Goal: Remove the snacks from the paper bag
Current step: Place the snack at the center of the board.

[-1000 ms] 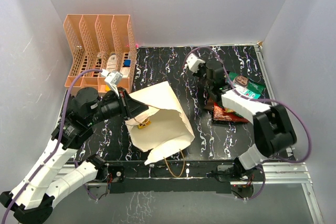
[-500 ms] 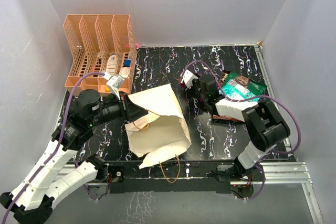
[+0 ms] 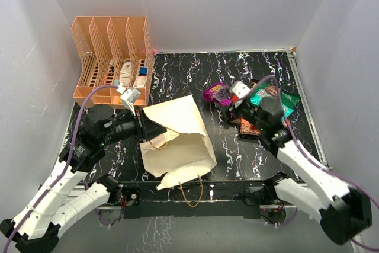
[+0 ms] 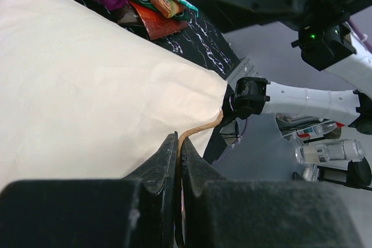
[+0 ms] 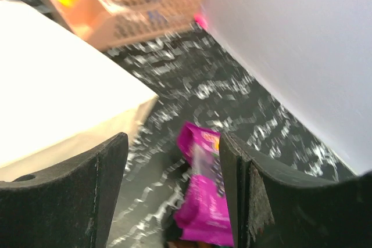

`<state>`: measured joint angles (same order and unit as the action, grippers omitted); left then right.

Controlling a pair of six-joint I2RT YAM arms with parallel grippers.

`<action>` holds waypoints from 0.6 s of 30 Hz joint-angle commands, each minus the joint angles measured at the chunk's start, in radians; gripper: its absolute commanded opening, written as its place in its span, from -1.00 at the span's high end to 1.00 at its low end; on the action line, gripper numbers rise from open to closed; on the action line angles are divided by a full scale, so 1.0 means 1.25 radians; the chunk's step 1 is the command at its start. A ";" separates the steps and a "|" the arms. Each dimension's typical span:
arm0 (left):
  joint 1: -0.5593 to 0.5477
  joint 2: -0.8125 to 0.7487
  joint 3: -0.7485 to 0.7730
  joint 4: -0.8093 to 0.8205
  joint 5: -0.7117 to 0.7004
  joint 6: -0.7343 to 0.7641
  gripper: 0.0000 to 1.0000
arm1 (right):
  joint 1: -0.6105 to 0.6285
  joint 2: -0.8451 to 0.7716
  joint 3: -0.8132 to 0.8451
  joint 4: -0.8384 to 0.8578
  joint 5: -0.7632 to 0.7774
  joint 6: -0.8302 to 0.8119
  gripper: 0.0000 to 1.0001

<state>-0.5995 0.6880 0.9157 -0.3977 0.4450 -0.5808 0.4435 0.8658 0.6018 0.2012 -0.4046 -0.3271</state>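
Left hand (image 4: 177, 143) pinched fully closed on the thin brown cord handle (image 4: 200, 127) of the paper bag (image 3: 177, 140), right at the bag's left rim. Bag slumped on the worktop (image 3: 195, 69) left of centre, near the front edge, its pale side filling most of the left wrist view.

Right hand (image 3: 230, 103) spread open and gripping nothing, raised well over the right half of the worktop, fingers pointed toward the back left. Purple packet (image 3: 215, 93) flat on the worktop just beyond the fingertips. In the right wrist view, lined up with the gap between the two fingers and touching neither.

More snacks piled just right of that hand: green packet (image 3: 275, 99) toward the right edge, red-orange packet (image 3: 250, 128) nearer the front. Both partly covered by the right arm. Edges of other wrappers under them, too hidden to name. All of these well apart from the bag.

Inside of the bag only partly visible through its open mouth, contents impossible to tell. Right wrist view blurred, print on the purple packet unreadable.

Orange rack (image 3: 112, 57) at the back left corner of the worktop, small white and blue items in its slots too small to identify.
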 commanded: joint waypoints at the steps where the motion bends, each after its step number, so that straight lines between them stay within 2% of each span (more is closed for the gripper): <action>1: 0.001 -0.018 -0.009 0.018 -0.011 -0.009 1.00 | 0.029 -0.147 -0.047 0.014 -0.255 0.116 -0.34; 6: 0.001 -0.013 -0.002 0.011 -0.016 -0.003 1.00 | 0.108 -0.252 -0.062 0.022 -0.395 0.148 -0.37; 10: 0.001 -0.002 0.002 0.017 -0.012 -0.001 1.00 | 0.198 -0.252 -0.060 0.034 -0.421 0.143 -0.38; 13: 0.000 0.002 0.001 0.022 -0.015 -0.004 1.00 | 0.293 -0.211 -0.052 0.031 -0.367 0.103 -0.36; 18: 0.000 0.002 0.001 0.025 -0.024 -0.014 1.00 | 0.544 -0.071 -0.024 0.033 -0.140 -0.025 -0.32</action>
<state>-0.5995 0.6949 0.9131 -0.3908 0.4282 -0.5888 0.9394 0.6701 0.5266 0.2123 -0.7906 -0.2359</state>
